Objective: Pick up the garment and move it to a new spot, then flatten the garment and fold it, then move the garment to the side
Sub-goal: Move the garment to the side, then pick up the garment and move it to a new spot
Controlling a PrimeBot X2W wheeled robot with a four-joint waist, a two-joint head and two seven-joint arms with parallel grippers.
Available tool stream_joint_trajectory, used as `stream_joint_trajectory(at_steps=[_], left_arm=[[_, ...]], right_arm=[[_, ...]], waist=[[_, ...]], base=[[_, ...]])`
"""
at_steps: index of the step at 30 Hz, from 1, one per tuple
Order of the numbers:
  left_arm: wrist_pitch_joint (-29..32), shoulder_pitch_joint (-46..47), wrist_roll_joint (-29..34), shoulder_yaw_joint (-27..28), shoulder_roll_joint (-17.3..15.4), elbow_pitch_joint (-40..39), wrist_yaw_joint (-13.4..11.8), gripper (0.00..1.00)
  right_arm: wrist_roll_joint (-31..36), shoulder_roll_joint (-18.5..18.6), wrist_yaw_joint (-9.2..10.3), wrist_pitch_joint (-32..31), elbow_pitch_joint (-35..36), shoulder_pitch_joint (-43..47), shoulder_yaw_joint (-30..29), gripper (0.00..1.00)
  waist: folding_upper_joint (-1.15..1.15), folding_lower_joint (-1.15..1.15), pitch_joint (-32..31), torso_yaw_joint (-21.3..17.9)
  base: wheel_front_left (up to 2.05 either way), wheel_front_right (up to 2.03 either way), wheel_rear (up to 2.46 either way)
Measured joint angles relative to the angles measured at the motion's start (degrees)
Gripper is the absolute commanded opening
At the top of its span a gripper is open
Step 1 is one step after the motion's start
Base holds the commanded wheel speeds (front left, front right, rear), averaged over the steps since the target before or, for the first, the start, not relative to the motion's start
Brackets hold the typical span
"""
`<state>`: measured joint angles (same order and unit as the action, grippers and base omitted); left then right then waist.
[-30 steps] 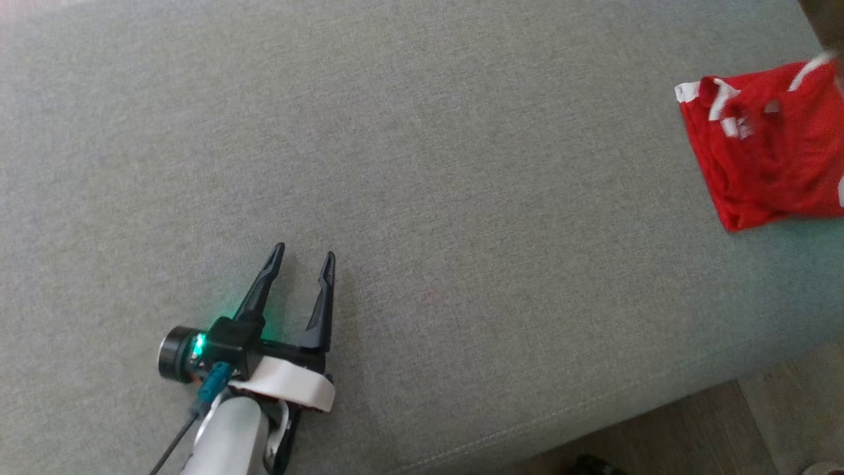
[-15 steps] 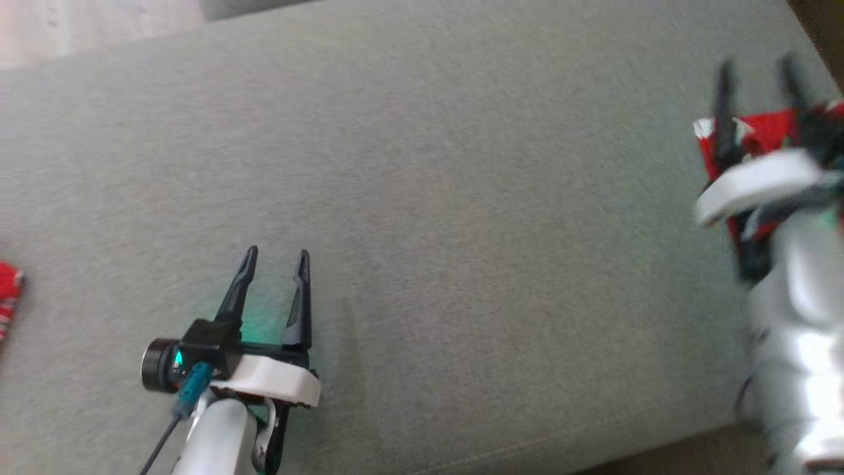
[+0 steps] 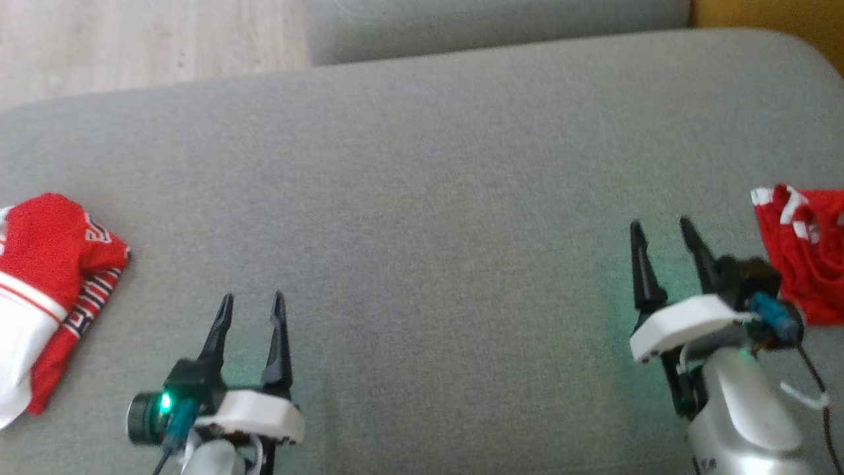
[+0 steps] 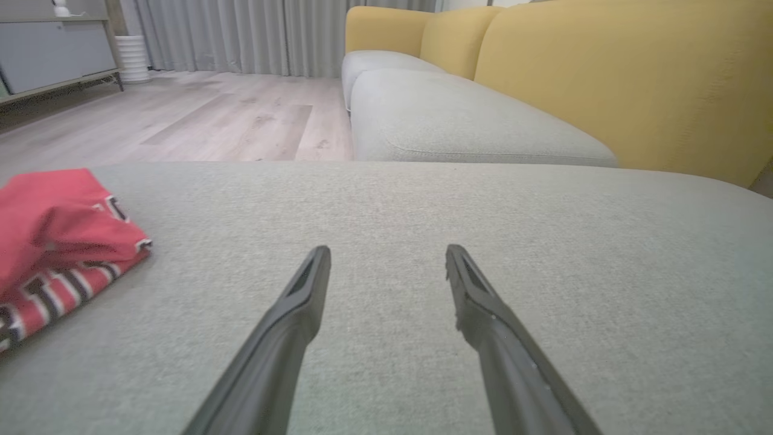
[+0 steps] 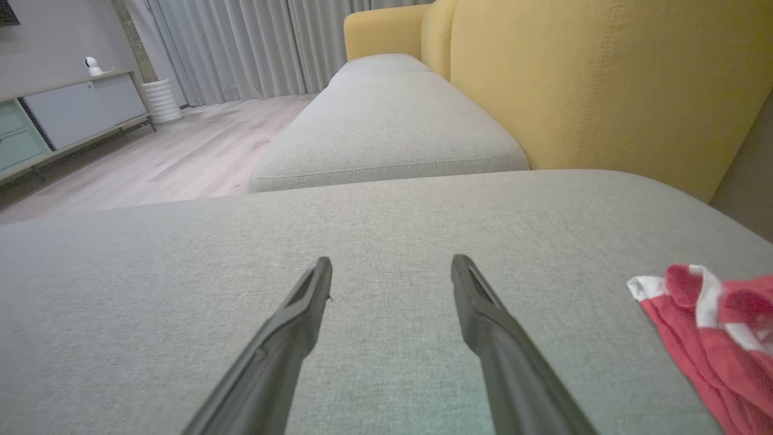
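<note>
Grey sofa cushion [image 3: 422, 198] is stretching across the head view, with a yellow backrest [image 4: 634, 72] rising beyond it. A folded red-and-white jersey [image 3: 46, 264] is lying at the cushion's left edge. A crumpled red garment [image 3: 808, 270] with white trim is lying at the right edge, just beside the right gripper [image 3: 661, 227]. That gripper and the left gripper [image 3: 252, 300] are hanging low over the cushion, fingers [image 4: 290, 326] spread and holding nothing.

Head camera has swung: floor [image 3: 145, 46] now in frame beyond the sofa [image 3: 428, 198] edge. Right gripper [image 3: 661, 224], absent a second ago and blurred over the garment [image 3: 808, 264] half a second ago, is now sharp. The garment lies just right of its jaws, clear of them. Jersey [image 3: 46, 290] has entered frame, well left of the jaws of the left gripper [image 3: 252, 295].
</note>
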<state>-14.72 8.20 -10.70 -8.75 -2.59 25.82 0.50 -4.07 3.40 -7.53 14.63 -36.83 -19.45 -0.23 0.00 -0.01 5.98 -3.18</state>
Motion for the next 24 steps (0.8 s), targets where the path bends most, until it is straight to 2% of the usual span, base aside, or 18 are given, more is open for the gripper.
stream_joint_trajectory(at_steps=[12,20,24], left_arm=[[0.0,-6.8,-0.9,3.0,0.0,0.6,-1.1,1.00],[0.0,-7.4,-1.0,2.9,0.0,0.2,-1.1,1.00],[0.0,-7.4,-1.9,2.9,0.0,-0.1,-1.6,1.00]], right_arm=[[-4.2,-0.2,0.00,0.0,-0.7,6.1,2.7,1.00],[-4.5,-0.2,0.00,0.0,-0.9,6.1,3.4,1.00],[-4.5,-0.2,0.00,0.0,-1.0,6.2,4.0,1.00]], waist=[[0.00,-0.01,-5.9,1.6],[0.00,0.00,-6.2,2.6],[0.00,0.01,-6.1,4.3]], base=[[0.00,0.00,0.00],[0.00,0.00,0.00],[0.00,0.00,0.00]])
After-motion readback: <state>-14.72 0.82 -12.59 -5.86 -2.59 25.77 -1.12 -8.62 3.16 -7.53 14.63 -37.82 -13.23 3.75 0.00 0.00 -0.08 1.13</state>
